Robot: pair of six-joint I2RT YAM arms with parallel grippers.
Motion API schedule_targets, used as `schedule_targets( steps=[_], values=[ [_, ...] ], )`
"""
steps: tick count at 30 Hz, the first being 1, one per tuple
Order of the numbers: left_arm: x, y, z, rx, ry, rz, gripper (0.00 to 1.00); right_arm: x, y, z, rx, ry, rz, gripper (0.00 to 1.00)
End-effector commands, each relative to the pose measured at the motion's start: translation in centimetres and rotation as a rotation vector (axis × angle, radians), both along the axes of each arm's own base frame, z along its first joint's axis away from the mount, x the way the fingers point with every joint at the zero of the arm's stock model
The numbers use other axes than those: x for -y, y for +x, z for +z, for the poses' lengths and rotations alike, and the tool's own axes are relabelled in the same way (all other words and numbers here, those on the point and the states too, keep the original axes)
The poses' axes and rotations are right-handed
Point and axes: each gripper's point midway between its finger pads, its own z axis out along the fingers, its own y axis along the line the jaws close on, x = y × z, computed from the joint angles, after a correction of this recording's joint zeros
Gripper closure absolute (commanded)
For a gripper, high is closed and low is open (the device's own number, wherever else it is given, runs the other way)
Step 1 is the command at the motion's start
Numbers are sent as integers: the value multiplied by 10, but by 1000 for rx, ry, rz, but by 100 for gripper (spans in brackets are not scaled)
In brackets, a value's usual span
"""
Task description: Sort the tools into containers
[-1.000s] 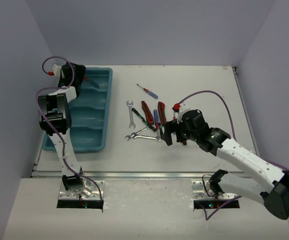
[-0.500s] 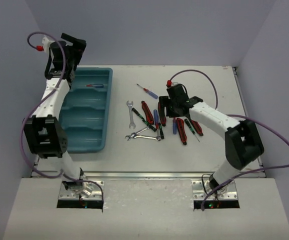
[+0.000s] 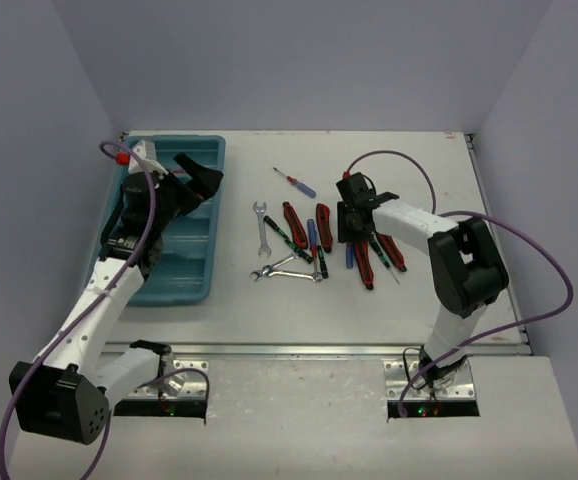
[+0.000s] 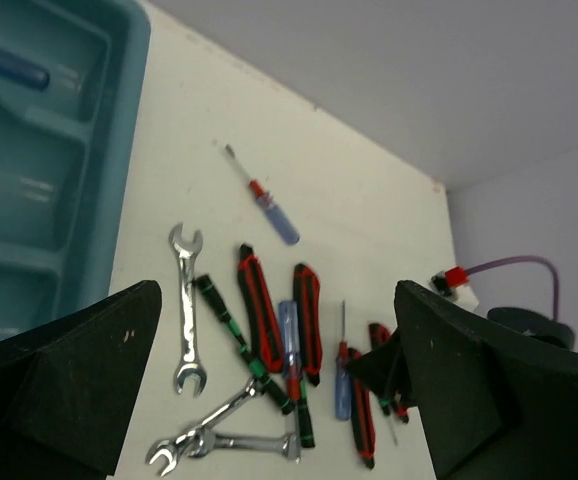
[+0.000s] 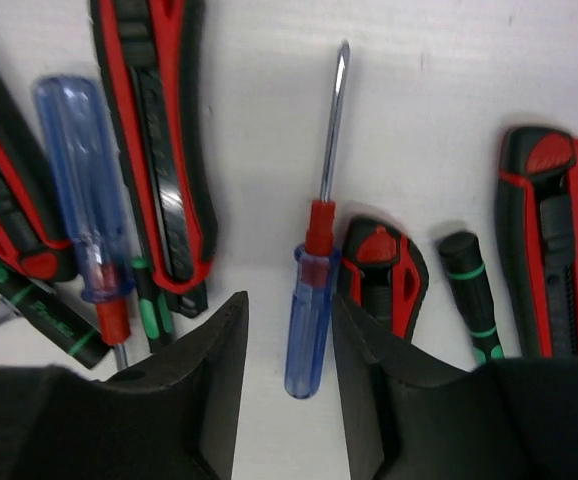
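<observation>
The teal tray (image 3: 183,272) lies at the left, and a blue-handled screwdriver (image 4: 9,66) rests in its far compartment. My left gripper (image 3: 201,178) hangs open and empty above the tray's far right rim; its wide-spread fingers (image 4: 89,370) frame the tool pile. My right gripper (image 3: 350,232) is down in the pile. Its jaws (image 5: 289,300) stand narrowly open on either side of a blue-and-red screwdriver (image 5: 307,320), with a gap still showing on the left side. Red-and-black tools (image 5: 154,130) lie on either side of it.
On the table lie a lone blue-and-red screwdriver (image 3: 297,182), a silver wrench (image 3: 261,228), two crossed wrenches (image 3: 285,270), black-green screwdrivers (image 3: 289,238) and red-black handles (image 3: 391,250). A purple cable (image 3: 409,165) loops over the right arm.
My left gripper came away from the tray's far end, leaving the blue screwdriver there, and swung toward the tray's right rim. My right gripper moved onto the pile and its jaws narrowed round a screwdriver.
</observation>
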Motion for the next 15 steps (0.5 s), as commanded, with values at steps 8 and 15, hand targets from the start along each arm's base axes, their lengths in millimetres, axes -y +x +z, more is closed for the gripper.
schedule_targets(
  steps=[8, 15],
  values=[
    [18, -25, 10, 43, 109, -120, 0, 4, -20, -28, -41, -5, -17, 68],
    [18, -26, -3, 17, 127, -126, 0, 0, -24, -44, -68, -27, -14, 75]
  ],
)
